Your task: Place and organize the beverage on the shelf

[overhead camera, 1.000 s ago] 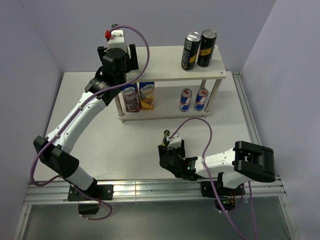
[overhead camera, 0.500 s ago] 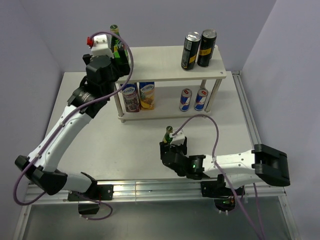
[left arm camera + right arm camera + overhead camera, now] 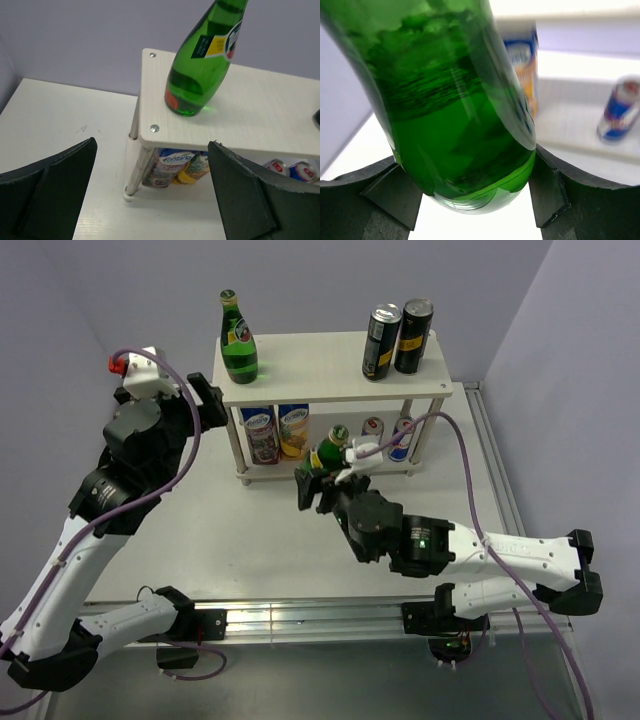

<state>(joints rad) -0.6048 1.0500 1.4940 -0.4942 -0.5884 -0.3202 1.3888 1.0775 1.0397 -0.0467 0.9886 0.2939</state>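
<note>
While the left pincer (image 3: 151, 145) hangs wide open and empty just off the left end of the shelf (image 3: 330, 365), one green glass bottle (image 3: 238, 345) stands upright on the top board near that left edge. Two tall black cans (image 3: 382, 342) stand side by side at the right end of the same board. On the lower board sit two juice cartons (image 3: 293, 430) at the left, and two slim blue-and-silver cans (image 3: 277, 167) at the right. The right pincer (image 3: 470, 192) is partly closed around the base of the second green bottle (image 3: 328, 450), holding it over the tabletop (image 3: 200, 530) just before the lower board.
</note>
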